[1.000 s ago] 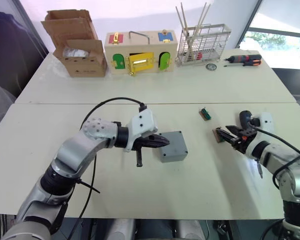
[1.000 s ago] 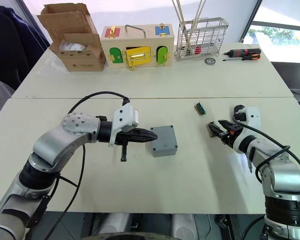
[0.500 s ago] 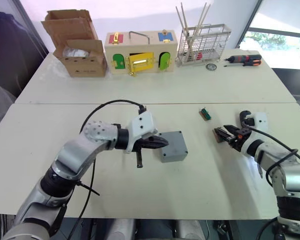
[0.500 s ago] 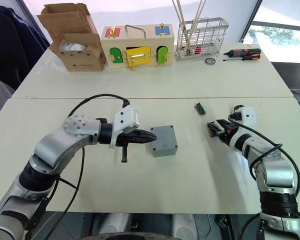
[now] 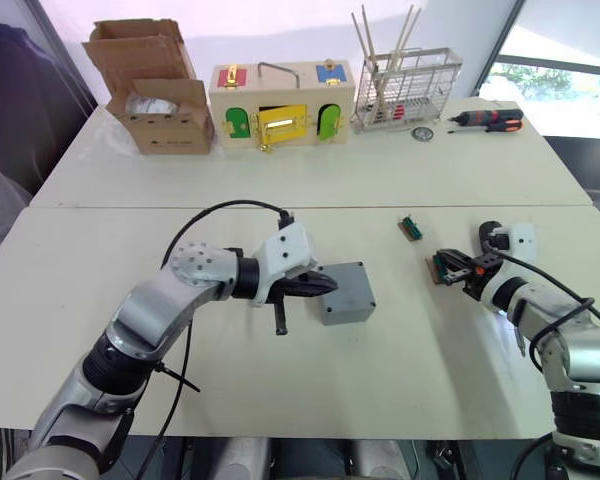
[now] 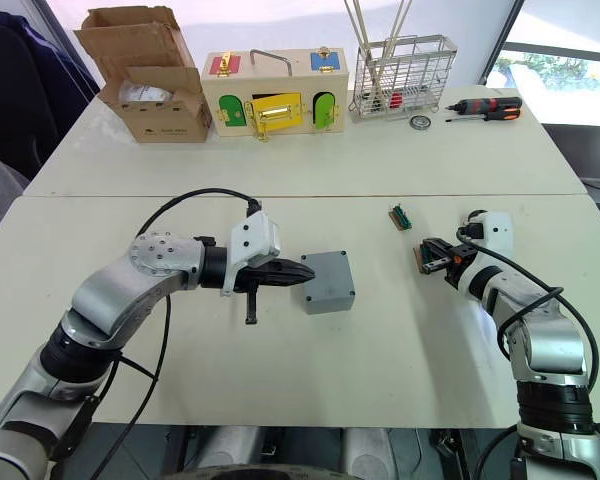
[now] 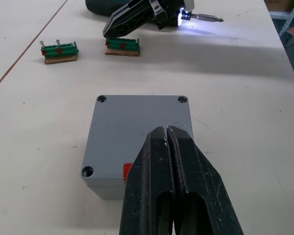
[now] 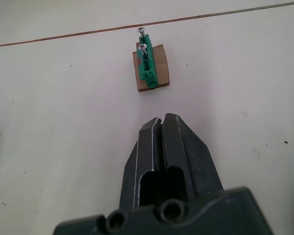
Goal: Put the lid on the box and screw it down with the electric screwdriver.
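Steady the box and its lid with the closed left jaws, then bring a screw from the green holder over a corner hole with the right jaws.

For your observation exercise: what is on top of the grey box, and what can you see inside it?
The lid sits on the box, screw holes at its corners. The left gripper, jaws shut, is at its edge. The lid hides the inside.

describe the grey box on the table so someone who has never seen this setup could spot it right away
On the near white table, look just ahead of the left gripper. The grey box sits there, square, lid on, with corner screw holes and a small red mark on top, unlike the cardboard box and wooden latch box at the back.
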